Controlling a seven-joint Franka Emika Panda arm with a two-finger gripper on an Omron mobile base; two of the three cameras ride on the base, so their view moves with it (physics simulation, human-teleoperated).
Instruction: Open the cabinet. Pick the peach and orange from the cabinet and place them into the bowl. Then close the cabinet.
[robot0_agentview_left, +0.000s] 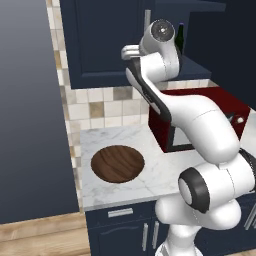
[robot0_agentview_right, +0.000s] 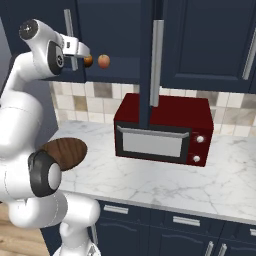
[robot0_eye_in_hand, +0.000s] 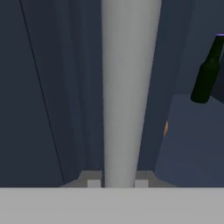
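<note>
Jaws clamped on left cabinet door (robot0_agentview_left: 107, 40) handle (robot0_eye_in_hand: 129, 87). Risk: grip slips off smooth bar; swinging door may clip microwave (robot0_agentview_right: 162, 130) below.

1. A silver bar handle (robot0_eye_in_hand: 129, 87) runs from the top of the view down between the two pads of the gripper (robot0_eye_in_hand: 117, 183), which sit close against its sides.
2. The navy cabinet (robot0_eye_in_hand: 48, 96) door panel lies behind the handle.
3. Past the door's edge, a dark green bottle (robot0_eye_in_hand: 208, 72) stands tilted inside.
4. A sliver of the peach (robot0_eye_in_hand: 166, 128) peeks out beside the door edge.
</note>
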